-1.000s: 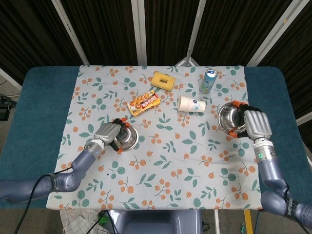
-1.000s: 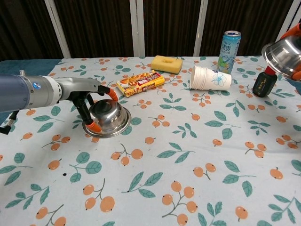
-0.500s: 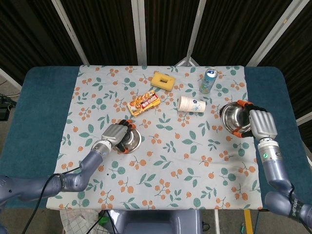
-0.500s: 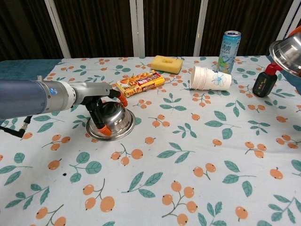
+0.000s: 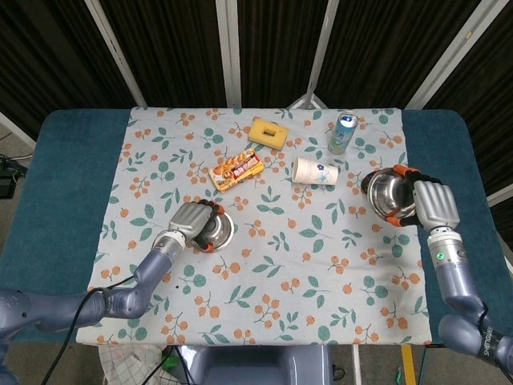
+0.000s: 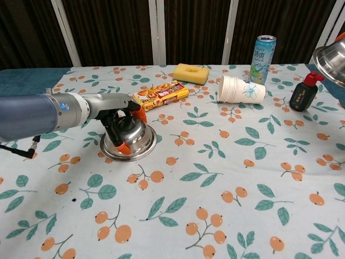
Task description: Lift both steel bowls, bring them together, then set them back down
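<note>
The robot's left hand (image 5: 192, 223) wraps its orange-tipped fingers (image 6: 123, 149) around the sides of an upside-down shiny steel bowl (image 6: 129, 141) on the berry-and-leaf printed tablecloth (image 6: 215, 189), toward the robot from the flat orange snack packet (image 6: 161, 95). The chest view shows this bowl resting on the cloth. The right hand (image 5: 430, 204) grips the 2nd steel bowl (image 5: 386, 192) by its rim, raised off the cloth, to the right of the packet and of the white paper cups lying on their side (image 6: 241, 89). Behind the cups stands a tall blue-green drink can (image 6: 262, 57); a small dark bottle with a red cap (image 6: 303, 93) stands below the raised bowl. A yellow sponge block (image 6: 191, 73) lies just behind the packet.
</note>
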You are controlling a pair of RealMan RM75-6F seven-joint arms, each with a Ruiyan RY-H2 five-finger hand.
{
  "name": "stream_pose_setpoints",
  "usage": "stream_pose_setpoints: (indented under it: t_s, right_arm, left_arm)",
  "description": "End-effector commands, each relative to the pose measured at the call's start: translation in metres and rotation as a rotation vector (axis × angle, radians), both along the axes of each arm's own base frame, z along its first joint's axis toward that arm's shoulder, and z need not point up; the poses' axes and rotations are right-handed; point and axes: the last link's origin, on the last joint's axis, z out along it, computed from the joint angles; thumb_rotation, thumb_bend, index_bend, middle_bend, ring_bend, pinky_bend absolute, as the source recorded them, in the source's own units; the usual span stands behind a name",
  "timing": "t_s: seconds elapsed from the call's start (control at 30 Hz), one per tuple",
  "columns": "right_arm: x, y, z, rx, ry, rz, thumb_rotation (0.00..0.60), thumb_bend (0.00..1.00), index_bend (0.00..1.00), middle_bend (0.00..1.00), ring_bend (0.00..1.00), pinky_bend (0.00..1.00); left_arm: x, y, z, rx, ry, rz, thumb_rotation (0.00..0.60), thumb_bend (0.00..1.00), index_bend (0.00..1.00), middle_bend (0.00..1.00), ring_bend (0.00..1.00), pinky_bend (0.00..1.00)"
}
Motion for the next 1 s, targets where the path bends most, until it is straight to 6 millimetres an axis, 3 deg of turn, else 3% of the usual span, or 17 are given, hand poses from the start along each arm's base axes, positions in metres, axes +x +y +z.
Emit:
stream_pose_setpoints:
  t_s: [0.03,0.23,0.43,0.63,0.77,1.0]
  right_arm:
    - [0.001,0.000,-0.001,0.001,0.000,0.002,0.600,0.15,0.36,0.27,0.38,0.25]
    - [0.006,-0.001,-0.004,0.007,-0.001,0.012,0.600,0.15,0.36,0.27,0.38,0.25]
    - [0.024,-0.005,-0.010,0.019,-0.062,0.047,0.600,0.16,0.36,0.27,0.38,0.25]
    - [0.052,-0.010,-0.019,0.074,-0.304,0.117,0.600,0.15,0.36,0.27,0.38,0.25]
    - [0.068,-0.014,-0.024,0.110,-0.487,0.148,0.600,0.15,0.38,0.27,0.38,0.25]
    - [0.090,-0.020,-0.033,0.156,-0.671,0.180,0.600,0.15,0.38,0.27,0.38,0.25]
  left_arm:
    - [0.001,0.001,0.004,0.026,-0.020,-0.004,0.600,0.02,0.43,0.34,0.16,0.42]
    - [0.003,0.002,0.021,0.060,-0.161,0.040,0.600,0.02,0.43,0.35,0.17,0.43]
    - [0.006,0.003,0.056,0.070,-0.560,0.195,0.600,0.02,0.44,0.37,0.17,0.44]
    - [-0.005,0.006,0.101,0.134,-1.010,0.251,0.600,0.02,0.46,0.37,0.16,0.43]
    - [-0.017,0.008,0.120,0.106,-1.255,0.307,0.600,0.02,0.47,0.37,0.16,0.43]
    - [-0.033,0.016,0.123,0.070,-1.432,0.318,0.600,0.02,0.47,0.37,0.16,0.43]
